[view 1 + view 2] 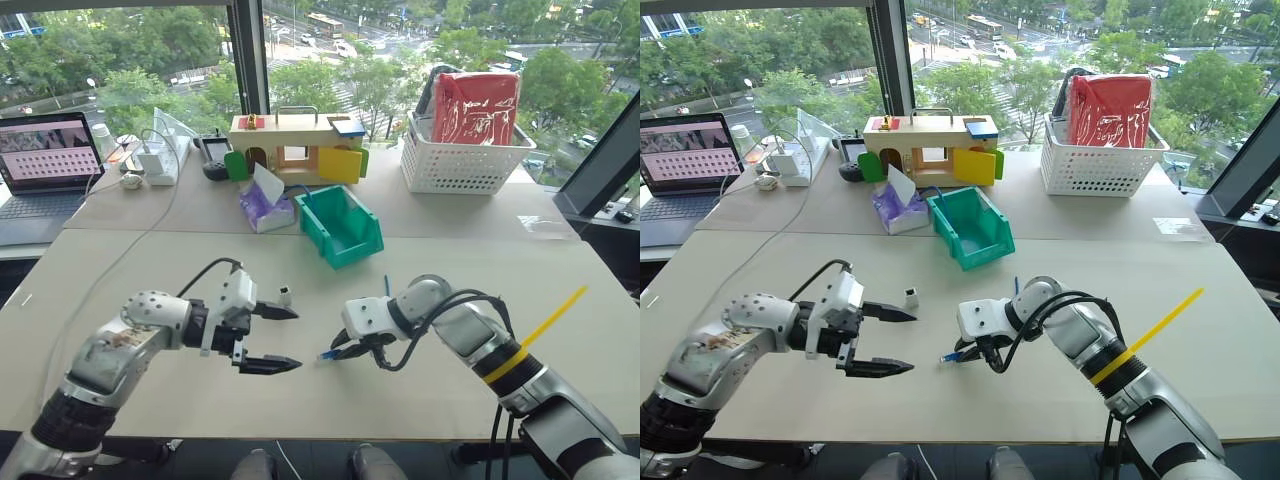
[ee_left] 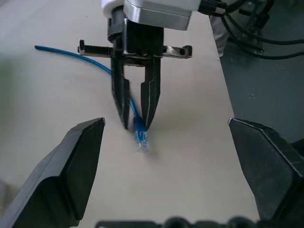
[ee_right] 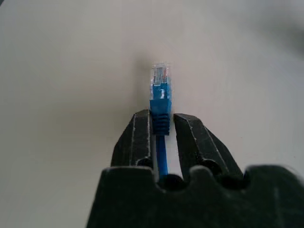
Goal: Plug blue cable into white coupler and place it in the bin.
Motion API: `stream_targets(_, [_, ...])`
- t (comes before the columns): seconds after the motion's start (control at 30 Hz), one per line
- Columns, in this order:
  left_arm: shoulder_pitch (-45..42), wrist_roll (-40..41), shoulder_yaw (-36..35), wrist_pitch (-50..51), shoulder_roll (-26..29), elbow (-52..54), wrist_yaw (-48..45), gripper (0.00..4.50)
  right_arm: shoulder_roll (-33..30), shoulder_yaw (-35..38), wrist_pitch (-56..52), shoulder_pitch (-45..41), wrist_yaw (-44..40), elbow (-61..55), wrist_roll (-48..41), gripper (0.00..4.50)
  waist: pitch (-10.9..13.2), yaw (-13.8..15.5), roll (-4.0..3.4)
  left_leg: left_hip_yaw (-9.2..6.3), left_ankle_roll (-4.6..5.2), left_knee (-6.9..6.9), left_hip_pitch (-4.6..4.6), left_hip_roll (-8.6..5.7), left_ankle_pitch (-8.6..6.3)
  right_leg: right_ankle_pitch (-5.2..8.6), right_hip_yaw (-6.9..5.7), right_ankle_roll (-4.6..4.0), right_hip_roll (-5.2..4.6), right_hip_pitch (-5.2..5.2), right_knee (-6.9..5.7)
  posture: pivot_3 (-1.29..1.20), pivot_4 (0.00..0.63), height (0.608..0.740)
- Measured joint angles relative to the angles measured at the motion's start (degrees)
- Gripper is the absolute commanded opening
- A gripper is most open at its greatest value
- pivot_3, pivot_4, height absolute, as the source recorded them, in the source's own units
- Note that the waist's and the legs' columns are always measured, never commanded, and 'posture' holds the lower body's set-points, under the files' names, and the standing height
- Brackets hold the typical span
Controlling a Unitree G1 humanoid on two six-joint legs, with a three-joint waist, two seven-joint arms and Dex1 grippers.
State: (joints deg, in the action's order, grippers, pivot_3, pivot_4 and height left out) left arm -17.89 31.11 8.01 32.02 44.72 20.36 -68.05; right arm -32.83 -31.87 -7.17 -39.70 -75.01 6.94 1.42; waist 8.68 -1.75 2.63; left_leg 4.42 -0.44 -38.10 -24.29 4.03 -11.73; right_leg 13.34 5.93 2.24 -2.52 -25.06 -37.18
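Note:
My right gripper [image 3: 161, 116] is slightly open around the blue cable [image 3: 160, 92] just behind its clear plug, and the plug sticks out past the fingertips, low over the table. The rest of the blue cable [image 2: 71, 54] trails back behind that hand. My left gripper [image 1: 298, 340] stands wide open with nothing between its fingers, facing the plug from the left. The small white coupler [image 1: 285, 294] sits on the table just beyond the left gripper's far finger, untouched. The teal bin [image 1: 340, 225] stands further back near the table's middle, its low lip towards me.
Behind the bin stands a wooden toy house [image 1: 295, 145], with a purple tissue pack [image 1: 262, 205] beside it. A white lattice basket [image 1: 460, 160] holding a red bag sits at the back right. A laptop [image 1: 45, 165] and white chargers [image 1: 155, 165] are at the back left.

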Motion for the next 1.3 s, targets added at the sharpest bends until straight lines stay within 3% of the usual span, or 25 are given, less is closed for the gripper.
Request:
stream_targets(0.2, [0.98, -3.36, 2.5, 0.06, -0.35, 1.12, 2.15, 4.5, -7.02, 6.17, -8.14, 5.01, 1.05, -7.29, -1.59, 4.31, 0.01, 1.09, -0.02, 0.01, 0.0, -0.01, -0.04, -0.01, 0.0, 0.01, -0.01, 0.0, -0.01, -0.03, 0.02, 0.0, 0.15, 0.716])
stream_targets(0.43, [2.05, -11.36, 7.1, -7.51, -5.77, -6.29, 4.83, 4.5, -16.72, 14.15, -23.56, 15.06, 2.94, -24.35, -5.07, 4.31, 0.0, 1.1, -0.03, -0.02, 0.0, -0.05, -0.04, -0.03, 0.0, 0.02, -0.02, -0.03, -0.03, -0.02, 0.03, 0.0, 0.15, 0.716])
stream_targets(0.63, [1.21, -16.12, 11.17, -12.96, -11.14, -11.19, 6.22, 4.5, -23.55, 26.56, -36.2, 24.92, 6.86, -35.58, -9.02, 4.31, 0.0, 1.19, -0.04, -0.15, 0.0, -0.1, -0.06, -0.04, -0.01, 0.03, -0.11, -0.01, -0.04, 0.03, 0.02, 0.0, 0.15, 0.716])
stream_targets(0.73, [-0.41, -18.23, 12.0, -15.93, -12.38, -14.3, 6.16, 3.82, -24.21, 31.13, -40.45, 28.17, 8.82, -39.93, -11.26, 4.33, -0.01, 0.85, -0.04, -0.22, 0.0, -0.11, -0.05, -0.04, 0.0, 0.03, -0.14, 0.0, -0.03, 0.05, 0.03, 0.0, 0.15, 0.716])
stream_targets(1.07, [-3.98, -20.29, 13.44, -18.03, -13.66, -21.4, 2.14, 0.2, -26.0, 38.98, -53.49, 32.1, 15.39, -51.97, -17.53, 4.33, -0.03, 1.04, -0.05, -0.43, 0.0, -0.14, -0.05, -0.09, -0.01, 0.16, -0.3, 0.2, -0.04, 0.17, 0.05, 0.0, 0.15, 0.716])
stream_targets(1.1, [-4.1, -20.3, 13.44, -17.96, -13.66, -21.57, 1.9, 0.01, -26.38, 39.78, -55.02, 32.14, 15.69, -52.9, -18.42, 4.33, -0.03, 1.01, -0.05, -0.43, 0.0, -0.14, -0.04, -0.08, -0.01, 0.16, -0.3, 0.2, -0.04, 0.18, 0.06, 0.0, 0.15, 0.716])
stream_targets(1.2, [-4.77, -20.28, 13.49, -18.16, -13.78, -22.57, 0.78, 0.0, -23.8, 42.16, -59.98, 32.07, 17.04, -54.74, -22.45, 4.33, -0.06, 0.99, -0.01, -0.51, 0.01, -0.14, -0.02, -0.08, -0.01, 0.17, -0.37, 0.18, -0.03, 0.24, 0.07, 0.0, 0.15, 0.716])
stream_targets(1.3, [-5.89, -20.02, 13.22, -17.28, -16.18, -24.08, 1.04, 0.0, -13.71, 46.16, -66.84, 32.09, 19.48, -55.97, -28.15, 4.33, -0.08, 1.06, 0.01, -0.62, 0.01, -0.2, -0.05, -0.1, 0.0, 0.17, -0.45, 0.18, -0.02, 0.35, 0.09, 0.0, 0.15, 0.716])
